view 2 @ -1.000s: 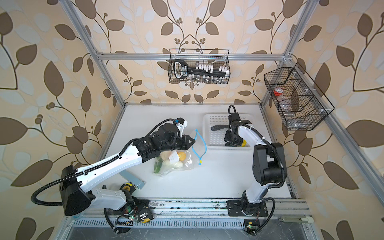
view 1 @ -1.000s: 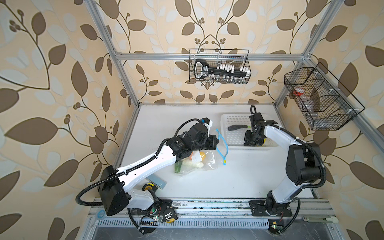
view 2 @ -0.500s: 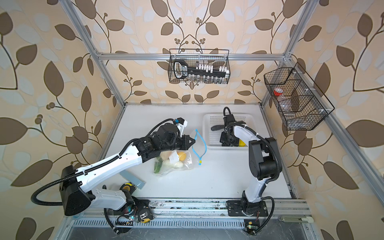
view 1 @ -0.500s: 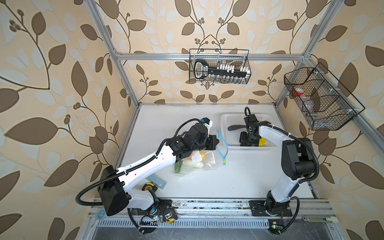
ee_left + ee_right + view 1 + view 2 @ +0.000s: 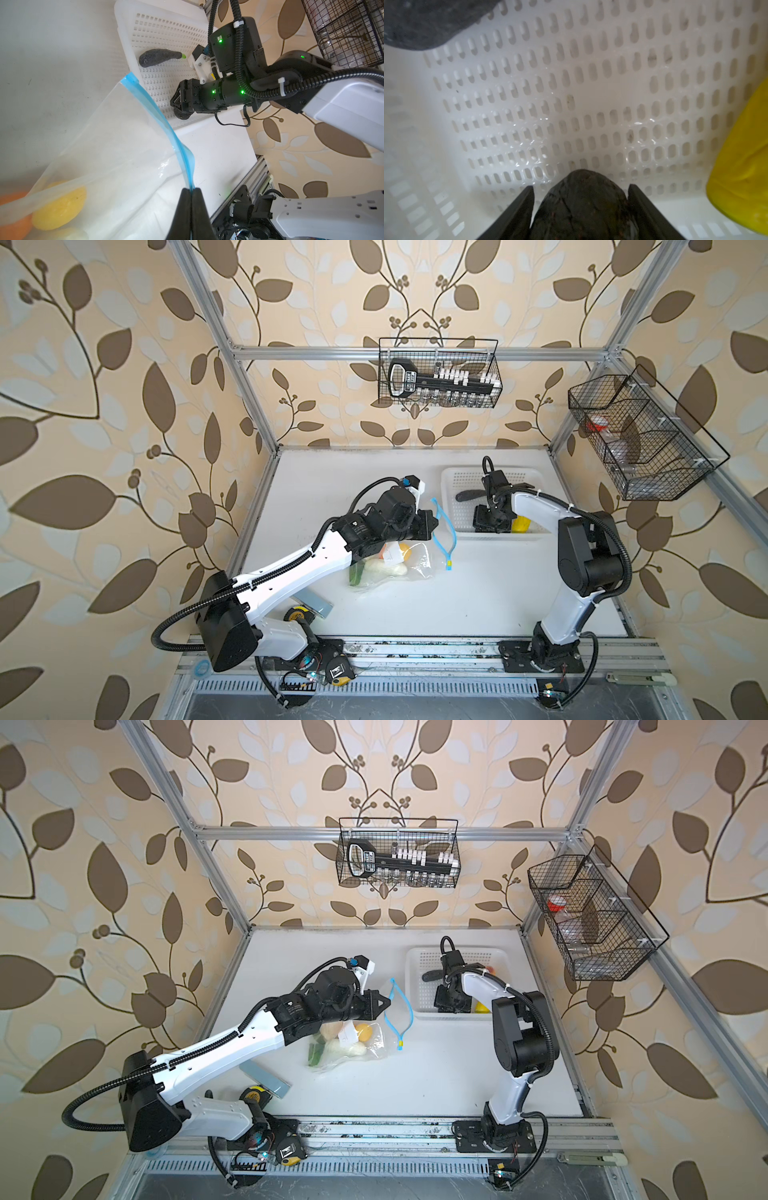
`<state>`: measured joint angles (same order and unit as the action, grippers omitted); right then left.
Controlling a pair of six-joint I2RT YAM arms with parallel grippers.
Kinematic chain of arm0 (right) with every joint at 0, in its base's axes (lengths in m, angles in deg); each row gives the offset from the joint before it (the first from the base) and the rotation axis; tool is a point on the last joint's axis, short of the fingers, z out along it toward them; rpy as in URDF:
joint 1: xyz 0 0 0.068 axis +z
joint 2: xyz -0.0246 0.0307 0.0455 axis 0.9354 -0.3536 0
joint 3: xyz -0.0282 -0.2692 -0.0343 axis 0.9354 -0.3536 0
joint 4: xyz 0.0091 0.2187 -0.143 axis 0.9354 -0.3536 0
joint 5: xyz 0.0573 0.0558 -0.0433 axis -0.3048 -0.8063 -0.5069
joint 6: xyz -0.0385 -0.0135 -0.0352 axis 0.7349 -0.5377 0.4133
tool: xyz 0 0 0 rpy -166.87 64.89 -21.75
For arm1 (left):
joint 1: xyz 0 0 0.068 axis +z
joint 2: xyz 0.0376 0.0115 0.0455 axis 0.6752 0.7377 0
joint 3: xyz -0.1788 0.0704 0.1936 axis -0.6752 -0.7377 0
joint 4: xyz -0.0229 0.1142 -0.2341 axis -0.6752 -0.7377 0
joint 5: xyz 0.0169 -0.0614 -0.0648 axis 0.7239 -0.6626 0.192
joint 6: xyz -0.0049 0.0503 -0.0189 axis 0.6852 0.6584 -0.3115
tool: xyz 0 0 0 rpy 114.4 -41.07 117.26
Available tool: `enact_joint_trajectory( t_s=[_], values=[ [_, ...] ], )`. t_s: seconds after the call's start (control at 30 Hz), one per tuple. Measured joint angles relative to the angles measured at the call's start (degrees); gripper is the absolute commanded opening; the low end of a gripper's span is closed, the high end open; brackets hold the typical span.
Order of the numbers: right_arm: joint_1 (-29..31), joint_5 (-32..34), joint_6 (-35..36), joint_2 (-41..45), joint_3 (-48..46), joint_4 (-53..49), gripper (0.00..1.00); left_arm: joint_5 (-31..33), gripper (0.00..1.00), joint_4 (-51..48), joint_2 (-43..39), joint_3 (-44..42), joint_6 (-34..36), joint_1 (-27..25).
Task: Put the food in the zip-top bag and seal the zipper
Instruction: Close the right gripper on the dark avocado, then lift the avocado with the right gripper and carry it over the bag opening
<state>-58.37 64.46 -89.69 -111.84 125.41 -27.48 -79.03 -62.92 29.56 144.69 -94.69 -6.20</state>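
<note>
Two jobs are shared between the arms, and each pose is explained by its job. On the left, the left end effector (image 5: 190, 191) is seen fully closed, its tips pinched on the zipper (image 5: 158, 112), the blue strip along the mouth of the zip-top bag (image 5: 419, 562). One lip is thereby lifted clear of the desk (image 5: 415, 614), so the mouth is judged to be propped open toward the right, where the loose food lies. The bag itself rests left of centre on the desk, near the basket. A lemon (image 5: 60, 205), an orange (image 5: 14, 226), a pale vegetable (image 5: 384, 568) and a green piece (image 5: 356, 574) are seen inside it already. The yellow tab (image 5: 449, 565) sits at the near end of the strip, so the seal is not yet drawn. Further right and toward the far side, the white perforated basket (image 5: 457, 481) holds what is left to move: a long dark piece (image 5: 160, 57) at its far left and a smooth yellow piece (image 5: 741, 166) at its near right. The right end effector (image 5: 581, 187) is lowered into the basket's near side, its jaws set fairly wide about a dark lump (image 5: 583, 207) and closing on both flanks. The lump is judged to be not yet gripped, though whether it is raised off the basket floor cannot be told.
</note>
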Motion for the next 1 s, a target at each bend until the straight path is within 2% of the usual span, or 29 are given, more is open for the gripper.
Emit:
enact_joint_trajectory(
  t_s=[0.43,1.0],
  values=[
    [-0.5,-3.2,-1.1,0.2,0.0,0.9,0.54,0.0,0.0,0.0,0.0,0.0,0.0,0.0],
    [-1.3,-5.1,-2.2,4.7,0.0,2.4,0.48,0.1,0.0,0.0,0.0,0.0,0.0,0.0]
  ],
)
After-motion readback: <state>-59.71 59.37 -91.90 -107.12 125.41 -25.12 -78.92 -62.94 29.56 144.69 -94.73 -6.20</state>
